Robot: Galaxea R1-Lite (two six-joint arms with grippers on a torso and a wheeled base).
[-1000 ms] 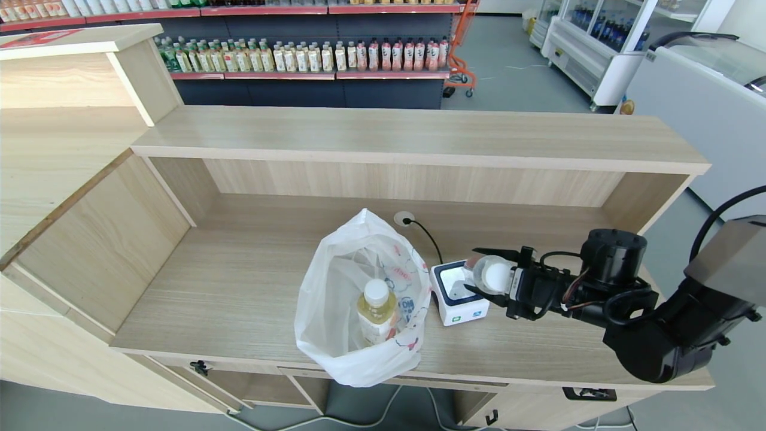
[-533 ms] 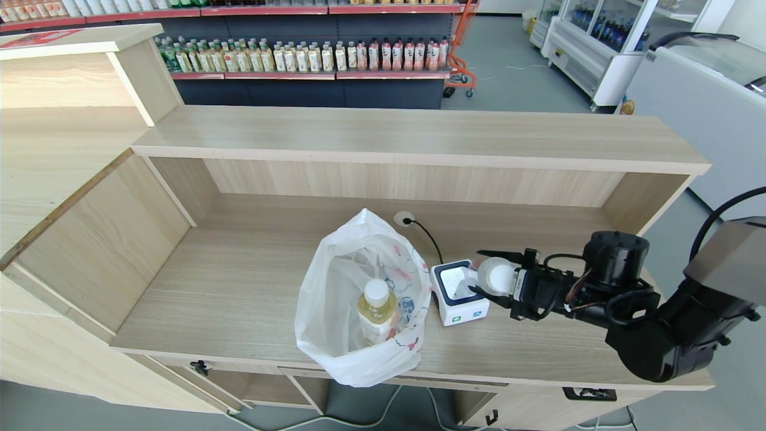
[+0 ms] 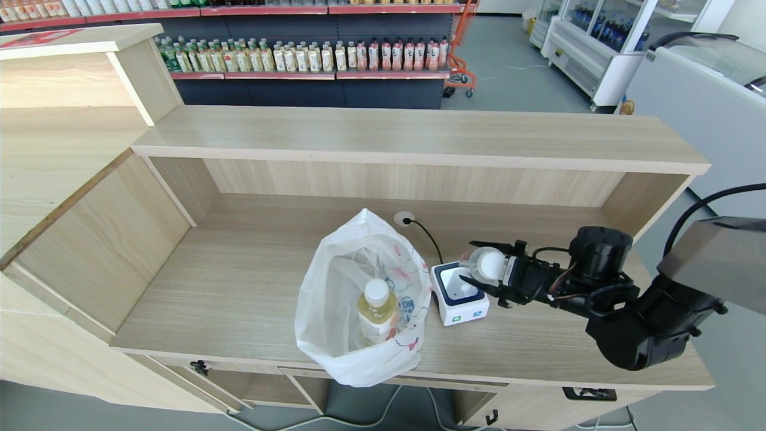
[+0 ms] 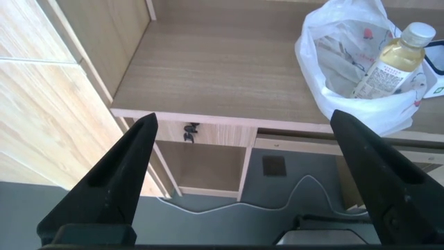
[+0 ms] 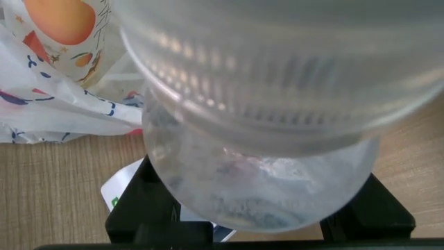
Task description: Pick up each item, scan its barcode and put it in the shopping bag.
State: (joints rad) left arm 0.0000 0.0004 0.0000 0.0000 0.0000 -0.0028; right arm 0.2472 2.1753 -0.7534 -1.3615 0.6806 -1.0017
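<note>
The wooden counter (image 3: pixel 239 287) carries the white shopping bag (image 3: pixel 335 353), standing open with a yellow-drink bottle (image 3: pixel 376 311) upright inside, and the white scanner (image 3: pixel 459 305) just beside the bag. The right gripper (image 3: pixel 468 261) pinches a clear white-capped bottle (image 3: pixel 488 264) roughly upright directly above the scanner window. The left gripper (image 4: pixel 244 121) hangs off the counter's near edge with jaws spread, holding nothing.
</note>
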